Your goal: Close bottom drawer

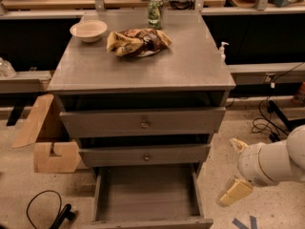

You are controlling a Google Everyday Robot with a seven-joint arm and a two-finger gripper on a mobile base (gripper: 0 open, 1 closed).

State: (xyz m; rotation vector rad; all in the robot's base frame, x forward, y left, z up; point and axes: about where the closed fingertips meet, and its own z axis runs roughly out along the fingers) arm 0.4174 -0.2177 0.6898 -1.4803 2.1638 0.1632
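Note:
The bottom drawer (147, 194) of the grey cabinet (143, 70) is pulled far out. Its inside is empty, its front edge lies at the frame's bottom, and its knob is hidden. The mid-sized drawer (145, 155) and the widest drawer (143, 122) above it each stand slightly out. My gripper (236, 168) is low at the right, just beside the open drawer's right side and apart from it. Its cream fingers (234, 192) are spread open with nothing between them.
On the cabinet top are a white bowl (88, 30), a crumpled snack bag (136, 42) and a green can (155, 12). A cardboard box (47, 137) stands on the floor at the left, with a black cable (45, 206) near it. Cables (267, 120) and blue tape (245, 222) are on the floor at the right.

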